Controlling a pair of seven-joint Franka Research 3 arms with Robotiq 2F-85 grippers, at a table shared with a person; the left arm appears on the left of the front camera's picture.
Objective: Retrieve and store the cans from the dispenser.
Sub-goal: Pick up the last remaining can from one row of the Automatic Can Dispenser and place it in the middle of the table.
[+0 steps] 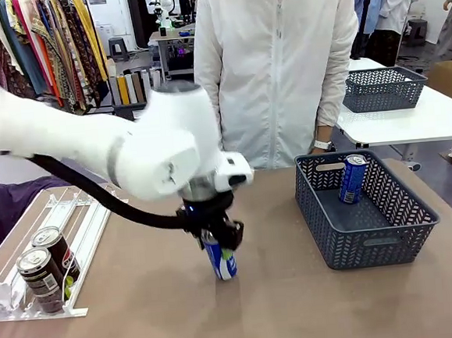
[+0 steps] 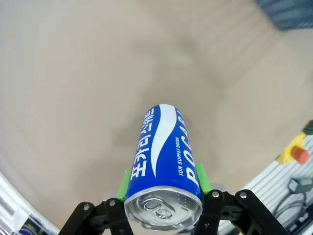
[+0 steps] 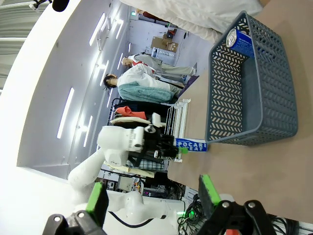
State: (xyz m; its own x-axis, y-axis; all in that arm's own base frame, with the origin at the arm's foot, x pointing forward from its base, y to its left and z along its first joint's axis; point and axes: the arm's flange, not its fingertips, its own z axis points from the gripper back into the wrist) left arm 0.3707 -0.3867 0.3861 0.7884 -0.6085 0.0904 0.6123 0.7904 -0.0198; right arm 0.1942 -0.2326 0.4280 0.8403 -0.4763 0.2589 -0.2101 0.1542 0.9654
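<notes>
Blue can (image 1: 222, 263) is being gripped between the left gripper (image 2: 165, 182)'s fingers over the table (image 1: 144, 316)'s middle, while the right gripper (image 3: 153, 192)'s fingers are standing apart, empty.

- Left arm (image 1: 67, 142): enters from 9 o'clock and reaches to the middle of the desk (image 1: 299, 304). The wrist (image 1: 179, 153) is bent down toward 6 o'clock.
- Left end effector (image 1: 219, 246): points down. Its fingers are clamped on opposite sides of a can (image 1: 222, 265), with green pads (image 2: 126, 182) pressed to the can's wall just below its top.
- Right end effector (image 3: 152, 196): jaws spread wide. It is aimed across the desk, with the left arm at 11 o'clock of its fingers.
</notes>
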